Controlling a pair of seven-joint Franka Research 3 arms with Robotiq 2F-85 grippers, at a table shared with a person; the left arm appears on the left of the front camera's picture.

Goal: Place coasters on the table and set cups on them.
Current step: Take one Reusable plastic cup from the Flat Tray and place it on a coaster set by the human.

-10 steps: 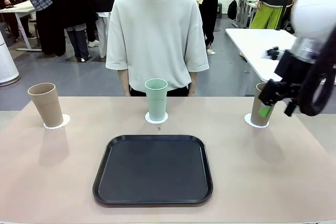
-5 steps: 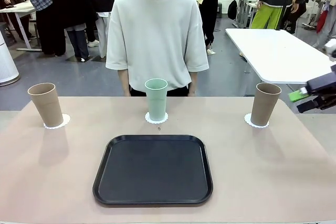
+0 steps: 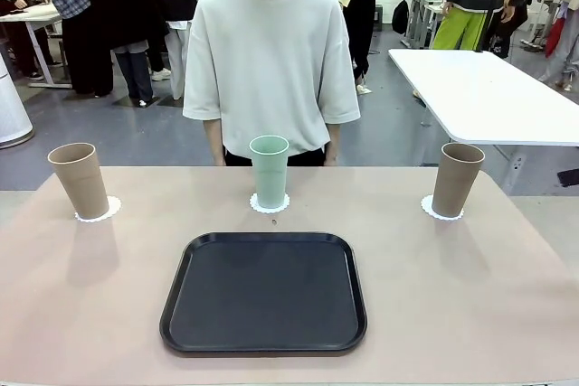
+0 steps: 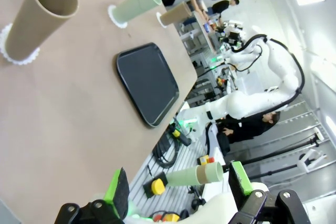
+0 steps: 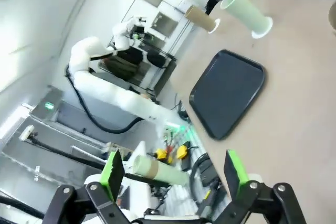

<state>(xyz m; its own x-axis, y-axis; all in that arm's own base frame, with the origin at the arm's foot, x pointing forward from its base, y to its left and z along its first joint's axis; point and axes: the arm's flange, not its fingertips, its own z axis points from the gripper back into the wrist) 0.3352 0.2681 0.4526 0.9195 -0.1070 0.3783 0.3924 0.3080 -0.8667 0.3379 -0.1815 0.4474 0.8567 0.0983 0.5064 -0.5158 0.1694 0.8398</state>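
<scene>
Cups stand on coasters already, so the task looks finished in the front view, and by my judgement nothing is left but for the arms to keep clear. On the large beige-pink worktop [image 3: 90, 314] three tall tapered matte tumblers stand upright, well apart in a row along the far side: a tan-brown one [image 3: 80, 180] at the left, a pale mint green one [image 3: 269, 172] in the middle in front of the person in a pale T-shirt [image 3: 270, 61], and a second tan-brown one [image 3: 456, 179] at the right. Each rests on a small thin white round coaster with a scalloped lacy edge: left [image 3: 98, 212], middle [image 3: 270, 205], right [image 3: 440, 211]. A black square tray [image 3: 264, 292] with rounded corners lies bare on the near side.

In the wrist views the left hand [image 4: 178, 186] and the right hand [image 5: 173, 171] each hang off to the side of the worktop, jaws spread wide, with nothing between the green pads.
</scene>
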